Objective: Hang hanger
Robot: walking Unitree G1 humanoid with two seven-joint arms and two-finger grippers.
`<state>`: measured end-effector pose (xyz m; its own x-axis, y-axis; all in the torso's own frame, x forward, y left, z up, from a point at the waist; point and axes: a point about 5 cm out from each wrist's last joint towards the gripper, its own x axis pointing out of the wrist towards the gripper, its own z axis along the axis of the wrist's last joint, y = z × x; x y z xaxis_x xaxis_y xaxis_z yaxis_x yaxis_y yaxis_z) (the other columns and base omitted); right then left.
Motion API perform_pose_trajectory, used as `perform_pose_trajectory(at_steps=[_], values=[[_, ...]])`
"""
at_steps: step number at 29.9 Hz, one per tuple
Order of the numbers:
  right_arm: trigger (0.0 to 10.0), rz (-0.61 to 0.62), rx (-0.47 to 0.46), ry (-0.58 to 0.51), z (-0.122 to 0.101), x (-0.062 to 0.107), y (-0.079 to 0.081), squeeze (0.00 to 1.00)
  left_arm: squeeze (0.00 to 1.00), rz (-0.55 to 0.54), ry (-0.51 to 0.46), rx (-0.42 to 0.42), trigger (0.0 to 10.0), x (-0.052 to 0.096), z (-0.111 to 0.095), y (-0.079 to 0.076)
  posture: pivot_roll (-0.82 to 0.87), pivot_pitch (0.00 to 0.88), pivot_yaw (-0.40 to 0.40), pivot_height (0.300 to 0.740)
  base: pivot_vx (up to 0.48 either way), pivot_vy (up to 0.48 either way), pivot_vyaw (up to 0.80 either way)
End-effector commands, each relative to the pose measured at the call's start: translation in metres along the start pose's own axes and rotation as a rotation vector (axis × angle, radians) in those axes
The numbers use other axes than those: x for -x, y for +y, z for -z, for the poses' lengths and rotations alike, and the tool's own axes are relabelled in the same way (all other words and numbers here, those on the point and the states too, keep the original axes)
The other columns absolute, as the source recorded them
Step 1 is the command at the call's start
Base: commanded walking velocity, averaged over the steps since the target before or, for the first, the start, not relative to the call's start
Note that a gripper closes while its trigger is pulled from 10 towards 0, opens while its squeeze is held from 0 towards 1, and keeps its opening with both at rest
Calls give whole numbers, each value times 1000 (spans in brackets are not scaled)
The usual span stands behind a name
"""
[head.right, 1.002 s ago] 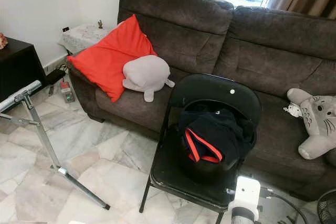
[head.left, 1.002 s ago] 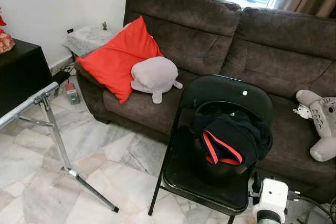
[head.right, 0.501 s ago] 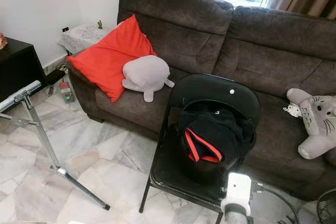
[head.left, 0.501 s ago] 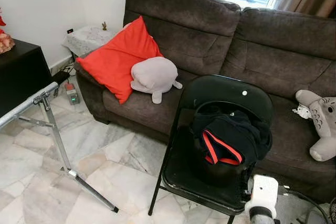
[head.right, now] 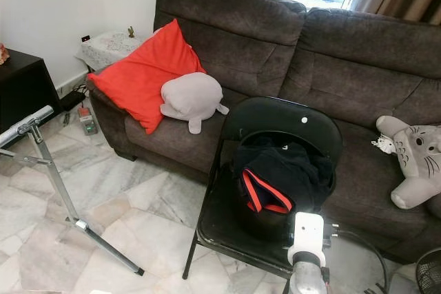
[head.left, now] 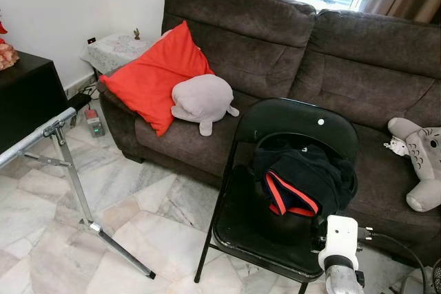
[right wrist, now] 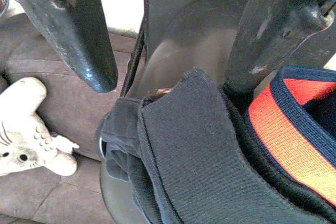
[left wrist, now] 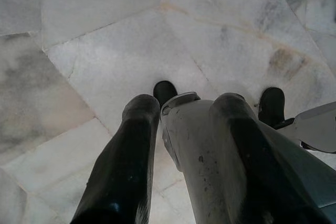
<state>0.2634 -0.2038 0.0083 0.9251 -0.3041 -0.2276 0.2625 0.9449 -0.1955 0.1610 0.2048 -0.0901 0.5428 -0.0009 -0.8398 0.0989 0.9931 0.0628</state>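
Reaching toward the black folding chair [head.left: 242, 218], the right gripper [right wrist: 168, 72] holds its fingers apart just beside the dark garment with red trim [right wrist: 210, 171] on the seat. Left gripper [left wrist: 178, 145], fingers parted, hangs over the marble floor [left wrist: 79, 51]. I cannot make out any hanger.

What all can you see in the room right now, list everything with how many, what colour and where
Sofa: one, dark brown, along the back under the window.
Cushion: one, red, on the sofa's left end.
Round plush: one, pale grey, leaning on the cushion.
Plush toy: one, grey and white, on the sofa's right end.
Folding chair: one, black, in front of the sofa.
Garment: one, black with red trim, heaped on the chair seat.
Metal rack: one, silver, at left on the marble floor.
Cabinet: one, black, far left.
Left gripper: black fingers, pointing at the floor.
Right gripper: black fingers open, just beside the garment.
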Motion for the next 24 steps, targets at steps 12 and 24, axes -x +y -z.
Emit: perform_pose_trajectory(at_steps=[12,24], values=[[10000,106,-8,-44,-4,0,-16,0,0,2,25,15,10000,0,4,0,43,6,-103,740,0,0,0],[10000,102,-4,-110,-16,-2,-13,0,0,4,23,15,10000,0,3,-1,41,0,-108,740,0,0,0]])
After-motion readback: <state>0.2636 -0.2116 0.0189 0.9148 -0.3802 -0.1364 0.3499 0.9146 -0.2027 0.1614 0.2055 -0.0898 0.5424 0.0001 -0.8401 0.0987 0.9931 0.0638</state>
